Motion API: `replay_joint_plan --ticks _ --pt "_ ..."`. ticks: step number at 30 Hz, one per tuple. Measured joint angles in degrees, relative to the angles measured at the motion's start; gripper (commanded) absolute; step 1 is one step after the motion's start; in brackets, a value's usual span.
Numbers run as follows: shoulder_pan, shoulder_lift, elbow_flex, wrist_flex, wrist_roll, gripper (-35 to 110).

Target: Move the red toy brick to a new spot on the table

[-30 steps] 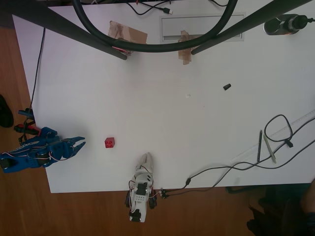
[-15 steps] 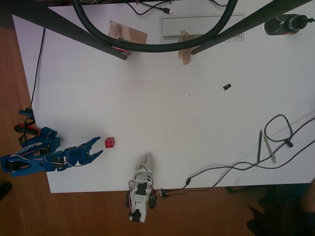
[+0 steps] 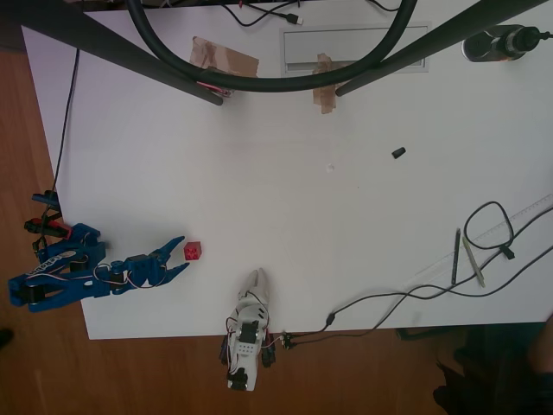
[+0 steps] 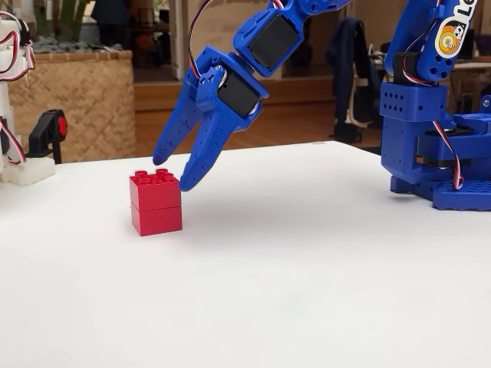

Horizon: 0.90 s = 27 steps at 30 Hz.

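Blue plastic makes up the arm, whose gripper (image 4: 173, 172) hangs just beside the red toy brick (image 4: 156, 202), its two fingers parted to a moderate gap and holding nothing. In the fixed view the fingertips sit at about the height of the brick's studded top, on its right side; whether they touch it I cannot tell. In the overhead view the gripper (image 3: 183, 255) points right at the red toy brick (image 3: 193, 251), which stands on the table (image 3: 285, 207) near its lower left corner. On the arm's upper part a round orange sticker with a cartoon face and the dark letters "Le" (image 4: 454, 34) can be read; the remainder is cut off.
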<state>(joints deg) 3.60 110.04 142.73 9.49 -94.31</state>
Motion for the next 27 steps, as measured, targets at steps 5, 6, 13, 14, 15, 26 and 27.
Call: replay_joint_plan --ticks 5,6,13,14,15,26,27 --pt "-0.1 -3.5 1.1 -5.5 2.5 31" --pt "-0.1 -4.4 1.3 -6.8 2.8 31" --pt "-1.1 -6.9 6.3 -18.4 4.4 13" --pt "-1.3 -6.9 6.5 -19.0 4.9 9" --pt "-1.3 -6.9 6.5 -19.4 5.9 6" --pt "7.6 1.2 -3.0 3.8 11.3 0" --pt "10.5 2.4 -5.5 8.2 11.8 0"
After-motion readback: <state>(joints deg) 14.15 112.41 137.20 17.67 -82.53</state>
